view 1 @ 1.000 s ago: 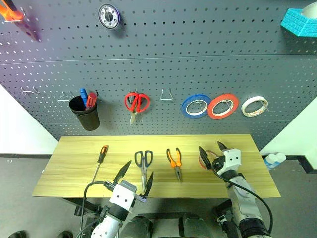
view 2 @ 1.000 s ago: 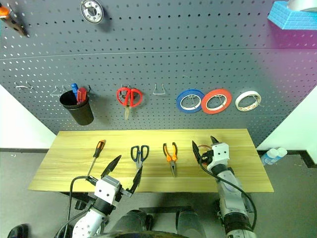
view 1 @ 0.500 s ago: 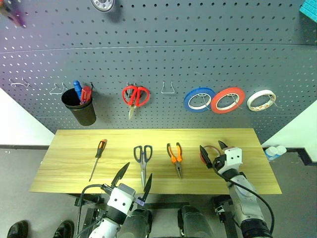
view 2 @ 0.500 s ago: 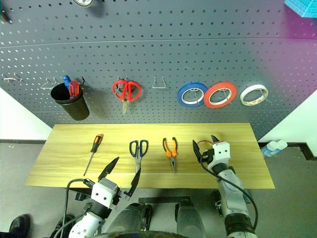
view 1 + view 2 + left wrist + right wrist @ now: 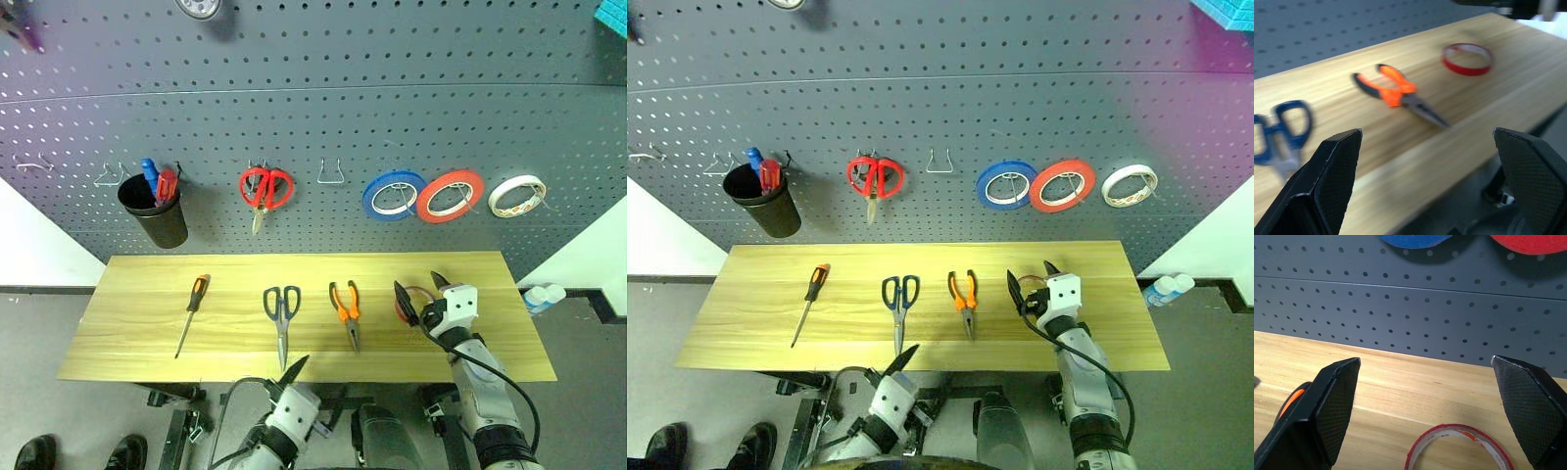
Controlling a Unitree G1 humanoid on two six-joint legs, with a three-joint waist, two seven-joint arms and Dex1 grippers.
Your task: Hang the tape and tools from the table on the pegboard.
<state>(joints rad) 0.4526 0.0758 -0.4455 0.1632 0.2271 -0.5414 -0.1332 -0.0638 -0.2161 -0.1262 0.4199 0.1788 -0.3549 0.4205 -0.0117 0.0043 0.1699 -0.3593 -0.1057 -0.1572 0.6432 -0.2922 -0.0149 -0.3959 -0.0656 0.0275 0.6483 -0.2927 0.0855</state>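
Wooden bench [image 5: 137,338] below a dark grey pegboard [image 5: 313,108]. Laid in a row on the bench, from the robot's left: screwdriver [image 5: 191,311] with orange-and-black handle, dark-handled scissors [image 5: 281,315], orange-handled pliers [image 5: 346,311], then the thin red tape ring [image 5: 1467,58] lying flat near the right end. All four well apart from one another, none on a hook.

Right pincer [image 5: 421,297] poised level over the bench just at the tape ring, fingers spread wide and released, nothing between them; in the right wrist view the ring [image 5: 1457,448] lying on the wood between the two black fingers [image 5: 1334,396], pegboard straight ahead.

Left pincer [image 5: 1435,181] low at the near edge of the bench, in front of the scissors, also released, fingers wide apart and empty.

Already hanging on the pegboard: black cup [image 5: 157,213] with red and blue screwdrivers, red-handled scissors [image 5: 265,191], empty wire hook [image 5: 331,174], blue roll [image 5: 392,196], thicker red roll [image 5: 451,196], white roll [image 5: 516,196].
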